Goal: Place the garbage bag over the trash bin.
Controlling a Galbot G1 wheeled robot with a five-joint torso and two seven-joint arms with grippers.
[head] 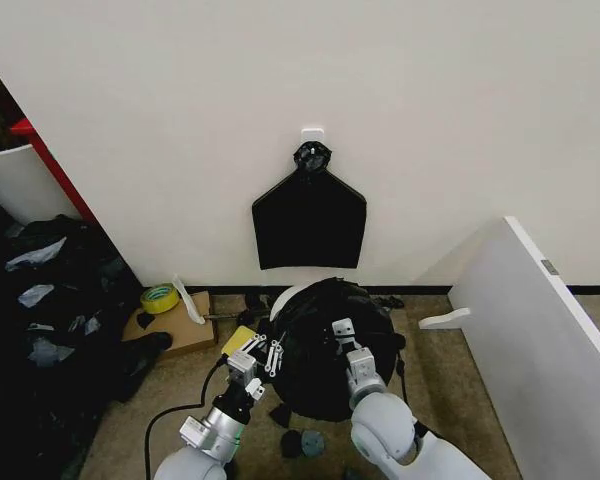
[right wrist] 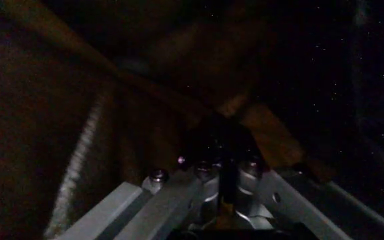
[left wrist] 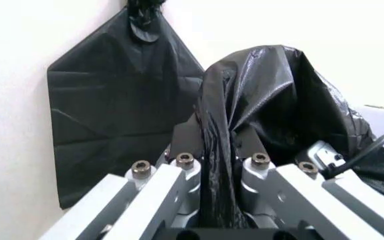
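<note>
Now the garbage bag (head: 325,345) drapes over the trash bin (head: 283,299); my left gripper (head: 263,352) jaws pinch a fold of it, and my right gripper (head: 344,335) jaws clamp it too.

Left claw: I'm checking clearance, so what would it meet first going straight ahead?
The left claw is shut on the garbage bag; behind it hangs the flat bag bundle, though depth is unclear.

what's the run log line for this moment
left pincer shut on garbage bag | right pincer on bag top | bag draped over trash bin, rim partly exposed
</note>
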